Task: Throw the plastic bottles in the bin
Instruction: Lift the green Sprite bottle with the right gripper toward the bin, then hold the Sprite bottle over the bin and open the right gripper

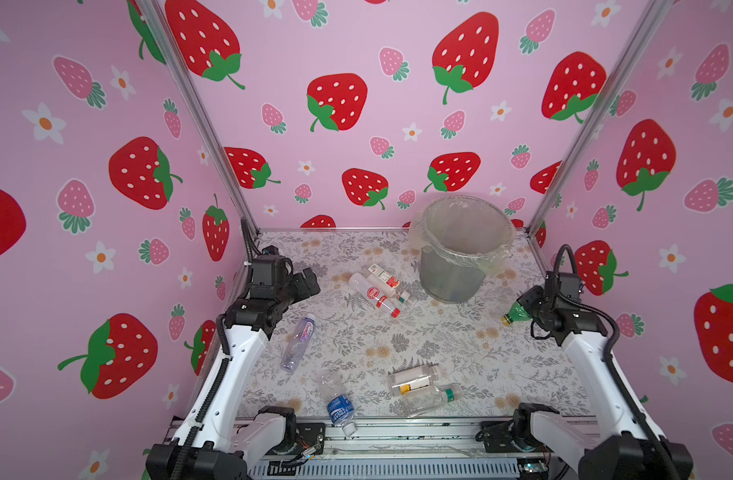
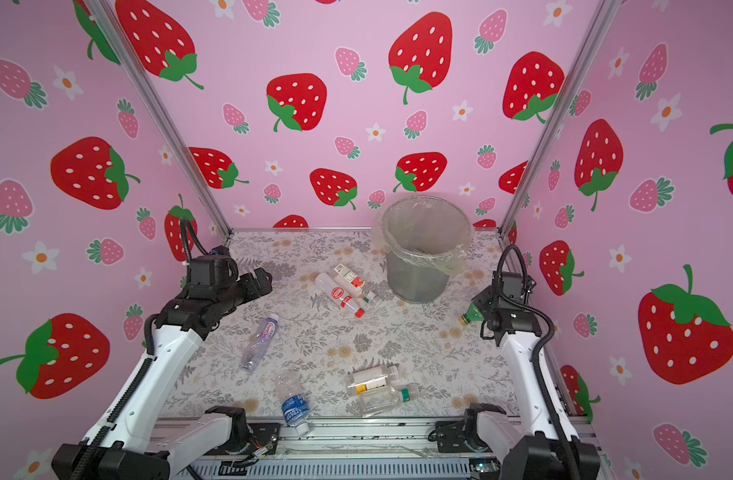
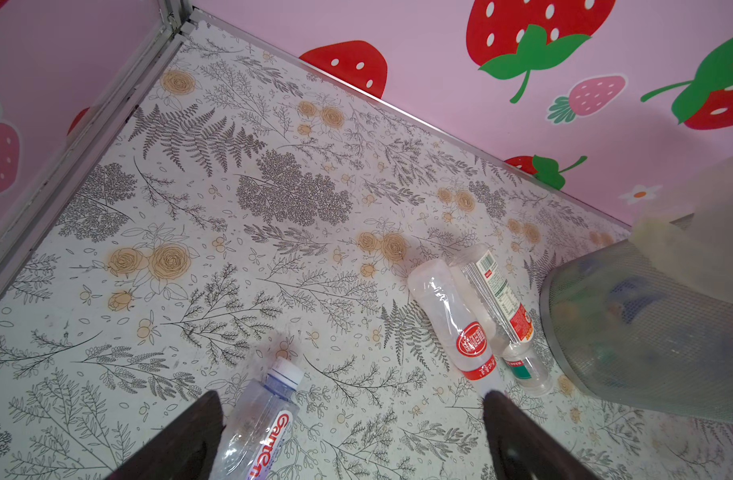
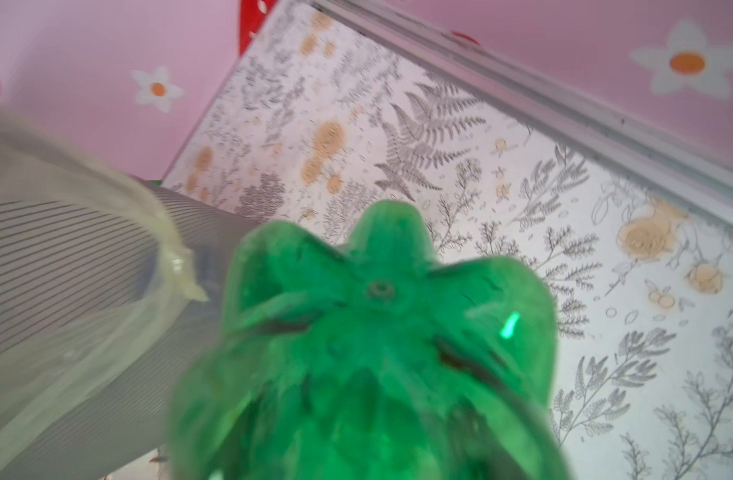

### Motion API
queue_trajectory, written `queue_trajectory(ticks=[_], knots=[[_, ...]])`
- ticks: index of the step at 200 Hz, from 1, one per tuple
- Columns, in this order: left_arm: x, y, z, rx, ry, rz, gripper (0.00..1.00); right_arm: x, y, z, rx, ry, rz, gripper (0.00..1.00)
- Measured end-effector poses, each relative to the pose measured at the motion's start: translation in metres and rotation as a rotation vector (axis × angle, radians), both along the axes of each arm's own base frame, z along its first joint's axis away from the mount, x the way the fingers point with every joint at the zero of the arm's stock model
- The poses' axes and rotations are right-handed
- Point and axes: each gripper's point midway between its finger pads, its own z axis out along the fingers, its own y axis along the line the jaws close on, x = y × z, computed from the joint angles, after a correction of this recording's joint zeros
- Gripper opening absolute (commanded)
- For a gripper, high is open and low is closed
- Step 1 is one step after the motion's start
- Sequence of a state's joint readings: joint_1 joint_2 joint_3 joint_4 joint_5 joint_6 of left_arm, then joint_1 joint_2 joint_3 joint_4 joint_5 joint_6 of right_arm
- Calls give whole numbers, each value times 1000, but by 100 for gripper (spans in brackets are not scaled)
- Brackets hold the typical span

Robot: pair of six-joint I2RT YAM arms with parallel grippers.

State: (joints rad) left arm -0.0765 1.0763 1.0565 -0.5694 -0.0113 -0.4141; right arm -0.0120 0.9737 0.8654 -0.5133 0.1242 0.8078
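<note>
The green bottle (image 1: 515, 312) lies in the right gripper (image 1: 537, 309), just beside the bin (image 1: 452, 278), with its cap towards the bin's foot. In the right wrist view its lobed base fills the frame and hides the fingers, so we judge rather than see that the jaws are clamped on its body. A grip there, this near the bin, leaves only a lift over the rim. The rim stands well above the bottle, and the liner (image 1: 497, 259) folded over it keeps the mouth wide for a drop.

On the bin's other side a red-label pair (image 1: 377, 291) lies touching, near its wall. Farther from the bin on the table (image 1: 460, 345) are a purple-label bottle (image 1: 300, 340), a clear pair (image 1: 418, 386) and a blue-label bottle (image 1: 339, 405), the last farthest of all.

The left gripper (image 1: 306, 282) hovers empty, well apart from the bin. Its jaws are spread wide over the purple-label bottle's cap end, which we take as readiness for that pick
</note>
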Motion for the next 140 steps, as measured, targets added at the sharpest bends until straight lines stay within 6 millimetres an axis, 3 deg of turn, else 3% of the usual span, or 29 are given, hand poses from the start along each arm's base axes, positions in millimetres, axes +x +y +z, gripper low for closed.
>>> queue_trajectory(ticks=[29,57,140], knots=[[-1,1,-1,5,6,6,99,-12,16,67,-83,-249,164,46],[1,1,-5,6,18,6,99,-26,31,108,-148,-408,283,46],[1,-1,-8,-1,28,-5,99,-52,61,129,-233,-558,501,46]])
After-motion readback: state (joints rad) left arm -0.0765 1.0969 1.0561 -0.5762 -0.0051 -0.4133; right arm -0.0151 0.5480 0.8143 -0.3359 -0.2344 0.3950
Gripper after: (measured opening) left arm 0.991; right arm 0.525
